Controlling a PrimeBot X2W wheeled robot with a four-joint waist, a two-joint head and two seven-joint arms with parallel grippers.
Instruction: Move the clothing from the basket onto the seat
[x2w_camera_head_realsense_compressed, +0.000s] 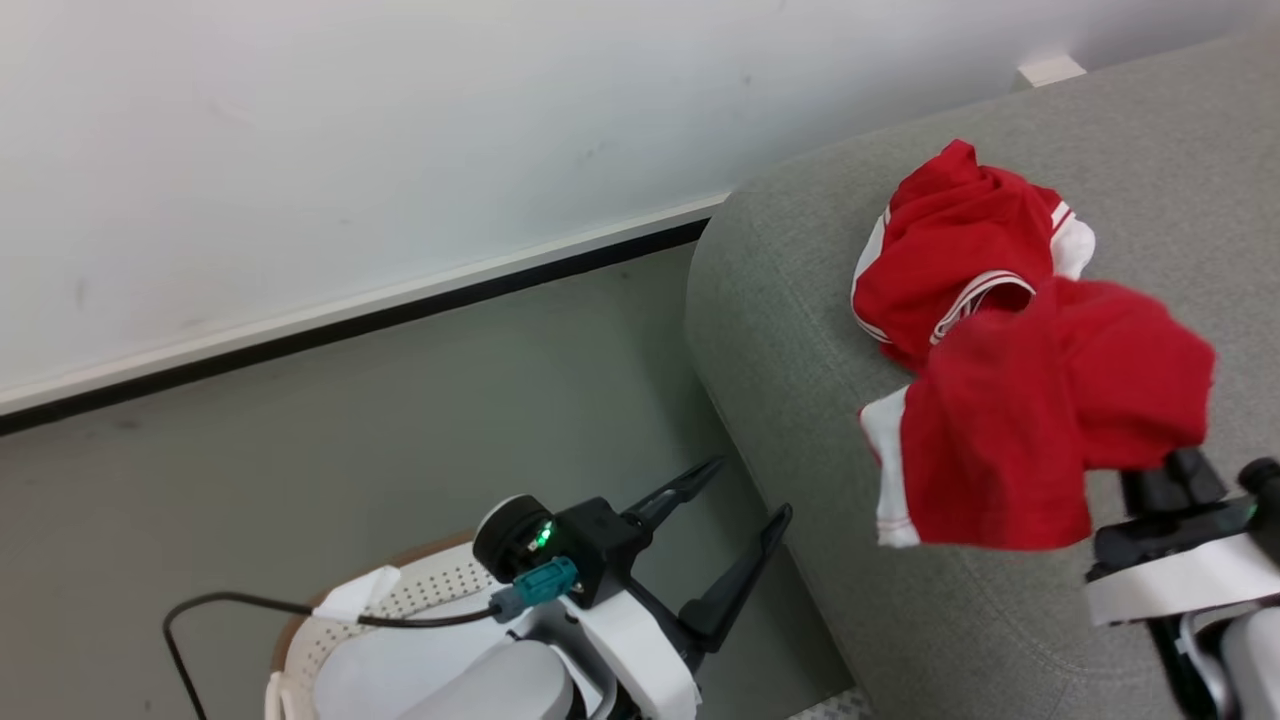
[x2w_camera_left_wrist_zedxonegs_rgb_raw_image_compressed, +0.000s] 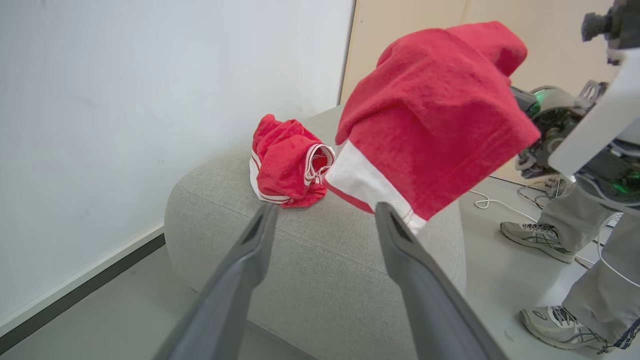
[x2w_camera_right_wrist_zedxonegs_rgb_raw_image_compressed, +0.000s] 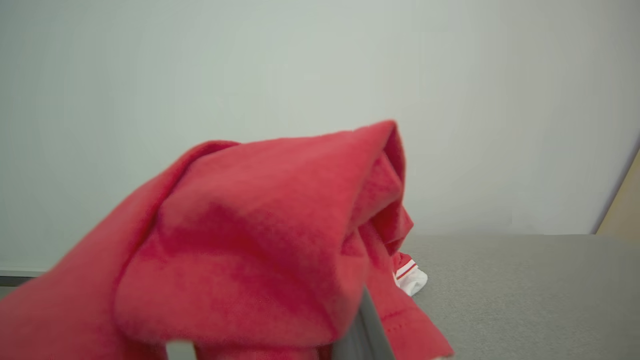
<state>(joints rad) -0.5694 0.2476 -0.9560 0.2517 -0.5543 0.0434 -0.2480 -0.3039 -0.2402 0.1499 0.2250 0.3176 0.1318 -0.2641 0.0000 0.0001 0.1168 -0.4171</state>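
Hanging nr seat edge: garment in R claw (L claw spread).

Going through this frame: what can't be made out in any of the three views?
- Head view: the inside of the basket is covered by the left arm, so I cannot tell whether clothing lies in it.
- Right wrist view: the right gripper's fingers are mostly draped by the held garment.
- Right wrist view: the garment on the seat is hidden behind the held one, all but a corner.
- Left wrist view: a person is cut off by the right edge above the legs.
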